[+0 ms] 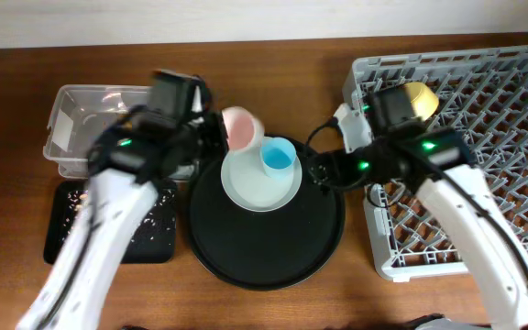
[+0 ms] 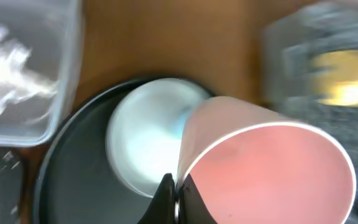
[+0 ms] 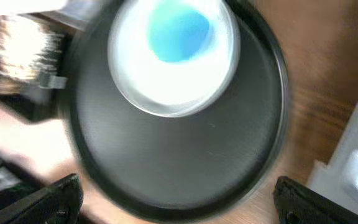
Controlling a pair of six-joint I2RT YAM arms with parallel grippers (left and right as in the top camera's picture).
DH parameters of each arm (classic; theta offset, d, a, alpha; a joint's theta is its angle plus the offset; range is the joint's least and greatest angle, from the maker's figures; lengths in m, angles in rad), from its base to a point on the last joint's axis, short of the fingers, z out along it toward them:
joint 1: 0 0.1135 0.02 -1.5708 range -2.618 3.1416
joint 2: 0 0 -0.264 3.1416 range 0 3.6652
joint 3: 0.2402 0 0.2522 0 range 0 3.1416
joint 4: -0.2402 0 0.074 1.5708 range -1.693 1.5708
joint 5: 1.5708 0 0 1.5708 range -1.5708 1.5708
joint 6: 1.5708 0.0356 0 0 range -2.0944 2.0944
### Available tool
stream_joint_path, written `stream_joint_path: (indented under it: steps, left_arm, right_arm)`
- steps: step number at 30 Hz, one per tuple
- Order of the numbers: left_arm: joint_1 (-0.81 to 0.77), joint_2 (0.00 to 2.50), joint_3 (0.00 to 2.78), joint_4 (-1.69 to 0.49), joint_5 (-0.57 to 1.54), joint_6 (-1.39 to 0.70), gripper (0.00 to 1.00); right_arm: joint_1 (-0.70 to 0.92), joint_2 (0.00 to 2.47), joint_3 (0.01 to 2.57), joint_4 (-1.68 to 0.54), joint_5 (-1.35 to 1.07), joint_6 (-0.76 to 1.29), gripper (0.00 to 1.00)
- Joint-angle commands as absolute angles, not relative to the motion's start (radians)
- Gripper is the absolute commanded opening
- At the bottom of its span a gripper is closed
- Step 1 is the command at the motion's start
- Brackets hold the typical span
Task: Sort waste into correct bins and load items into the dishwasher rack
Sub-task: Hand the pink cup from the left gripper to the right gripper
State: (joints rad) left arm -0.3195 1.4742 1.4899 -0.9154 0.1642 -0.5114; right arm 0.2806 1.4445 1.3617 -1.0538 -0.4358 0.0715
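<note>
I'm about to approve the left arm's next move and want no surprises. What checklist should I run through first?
1. Left hand shut on the pink cup at its rim: ok.
2. Pink cup lifted clear of the plate: ok.
3. Right hand open, holding nothing: ok.
4. Blue cup upright on the plate: ok.
5. Free pegs in the dishwasher rack beside the yellow bowl: ok.
6. Way to the rack free: not ok, the right arm lies between.
</note>
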Motion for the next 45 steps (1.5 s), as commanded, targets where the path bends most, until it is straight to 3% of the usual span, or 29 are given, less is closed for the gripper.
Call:
stream_joint_path:
  steps: [1,7,10,27,35,42,45]
  left_arm:
    - [-0.261,1.386,1.553,-0.934,0.551,-0.401,0.0]
    - [-0.192,1.38,1.553,-0.86,1.051,-0.316,0.0]
    - [-0.197,1.381,1.553,-0.825,1.095,-0.316,0.0]
    - [-0.295,1.381,1.553,-0.756,1.066,-0.316,0.0]
    - [-0.295,1.381,1.553,-0.756,1.066,-0.316,0.0]
    - [-0.295,1.381,1.553,-0.756,1.065,-0.316,0.0]
    - [-0.294,1.381,1.553,-0.751,1.064,-0.316,0.0]
  right_arm:
    - [0.178,1.375,1.389,-1.057,-0.902,-0.113,0.99]
    - [0.011,1.372,1.389,-1.063,-1.44,-0.376,0.99]
    - [0.007,1.372,1.389,-1.055,-1.551,-0.419,0.99]
    - [0.095,1.371,1.394,-0.887,-1.552,-0.36,1.0]
    - [0.157,1.369,1.394,-0.567,-1.552,-0.086,0.86]
    - [0.157,1.369,1.393,-0.561,-1.552,-0.069,0.74]
    - [0.157,1.369,1.393,-0.56,-1.552,-0.069,0.61]
